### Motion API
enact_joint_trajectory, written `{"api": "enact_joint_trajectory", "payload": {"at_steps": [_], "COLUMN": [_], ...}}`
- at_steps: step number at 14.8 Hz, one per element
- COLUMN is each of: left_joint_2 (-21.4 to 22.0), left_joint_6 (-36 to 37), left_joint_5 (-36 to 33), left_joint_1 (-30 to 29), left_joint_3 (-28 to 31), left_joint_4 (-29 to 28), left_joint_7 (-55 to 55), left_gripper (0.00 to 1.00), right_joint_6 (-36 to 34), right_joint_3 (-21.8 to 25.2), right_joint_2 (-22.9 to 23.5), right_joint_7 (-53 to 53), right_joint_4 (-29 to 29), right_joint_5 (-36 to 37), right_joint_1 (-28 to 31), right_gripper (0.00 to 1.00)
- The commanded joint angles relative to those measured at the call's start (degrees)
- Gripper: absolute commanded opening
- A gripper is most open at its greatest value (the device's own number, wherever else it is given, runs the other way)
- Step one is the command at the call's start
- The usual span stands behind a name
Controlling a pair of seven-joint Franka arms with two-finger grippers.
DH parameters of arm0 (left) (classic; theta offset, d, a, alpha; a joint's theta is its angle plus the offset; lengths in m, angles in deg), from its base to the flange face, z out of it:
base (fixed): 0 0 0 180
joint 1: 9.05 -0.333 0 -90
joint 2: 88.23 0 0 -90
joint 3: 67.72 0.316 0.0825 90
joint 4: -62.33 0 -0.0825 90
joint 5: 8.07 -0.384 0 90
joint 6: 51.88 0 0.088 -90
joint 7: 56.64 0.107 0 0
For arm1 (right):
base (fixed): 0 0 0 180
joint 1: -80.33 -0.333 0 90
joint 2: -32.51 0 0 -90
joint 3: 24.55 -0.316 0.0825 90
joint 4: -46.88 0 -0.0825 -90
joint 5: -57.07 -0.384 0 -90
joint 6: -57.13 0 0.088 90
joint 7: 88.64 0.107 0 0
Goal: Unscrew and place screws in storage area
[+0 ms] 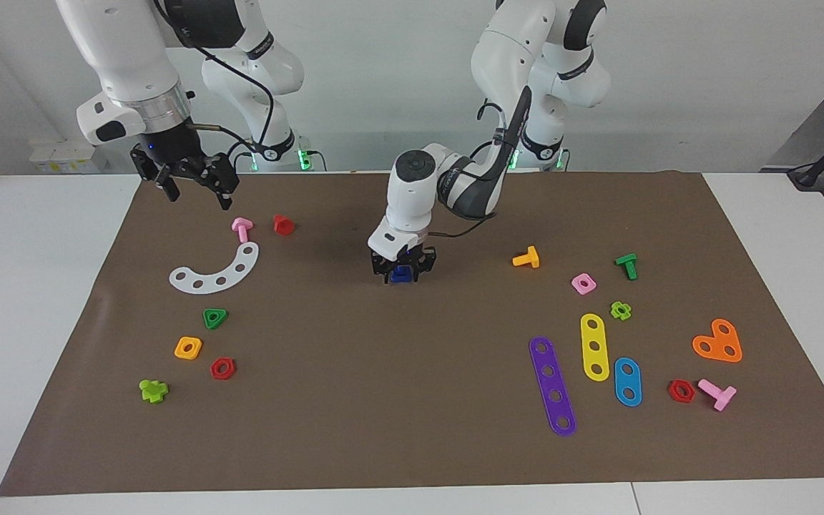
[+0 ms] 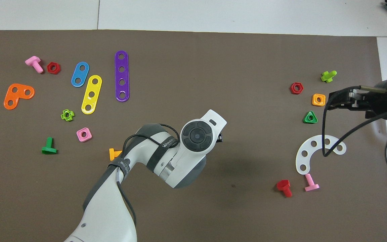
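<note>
My left gripper point(image 1: 403, 277) points straight down over the middle of the brown paper mat point(image 1: 412, 429), low over its surface. It is part open around a small dark-blue screw point(image 1: 403, 274) that shows between its fingers. I cannot tell whether the screw touches the mat. In the overhead view the left arm's wrist point(image 2: 197, 136) hides both the gripper and the screw. My right gripper point(image 1: 194, 189) is open and empty, raised over the mat at the right arm's end. It also shows in the overhead view point(image 2: 339, 101).
At the right arm's end lie a white curved strip point(image 1: 215, 272), a red bolt point(image 1: 283, 224), and green, orange and red nuts point(image 1: 215, 318). At the left arm's end lie purple point(image 1: 552, 386), yellow and blue strips, an orange bolt point(image 1: 526, 257), a green bolt point(image 1: 626, 265) and an orange heart plate point(image 1: 718, 342).
</note>
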State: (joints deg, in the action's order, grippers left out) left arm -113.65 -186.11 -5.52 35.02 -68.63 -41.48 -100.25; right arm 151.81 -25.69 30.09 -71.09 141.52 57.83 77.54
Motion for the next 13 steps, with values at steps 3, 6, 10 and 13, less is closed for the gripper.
{"api": "enact_joint_trajectory", "payload": {"at_steps": [3, 6, 10, 13], "left_joint_2": [1.3, 1.3, 1.0, 0.7], "left_joint_6": [3.3, 3.6, 6.1, 7.2], "left_joint_5": [0.0, 0.0, 0.4, 0.8], "left_joint_1": [1.0, 0.8, 0.2, -0.5], "left_joint_3": [1.0, 0.8, 0.8, 0.7], "left_joint_4": [-0.4, -0.2, 1.8, 3.6], "left_joint_7": [3.8, 3.9, 4.0, 4.1], "left_gripper": [0.72, 0.62, 0.38, 0.33], "right_joint_6": [-0.4, -0.4, -0.4, -0.4], "right_joint_3": [-0.3, -0.4, -0.3, -0.4], "right_joint_2": [-0.1, -0.1, -0.1, -0.1], "right_joint_7": [-1.5, -1.6, -1.5, -1.6], "right_joint_4": [0.0, -0.1, -0.1, 0.0], "right_joint_5": [-0.1, -0.1, -0.1, -0.1], "right_joint_1": [0.5, 0.5, 0.6, 0.5], "right_gripper": [1.00, 1.00, 1.00, 1.00]}}
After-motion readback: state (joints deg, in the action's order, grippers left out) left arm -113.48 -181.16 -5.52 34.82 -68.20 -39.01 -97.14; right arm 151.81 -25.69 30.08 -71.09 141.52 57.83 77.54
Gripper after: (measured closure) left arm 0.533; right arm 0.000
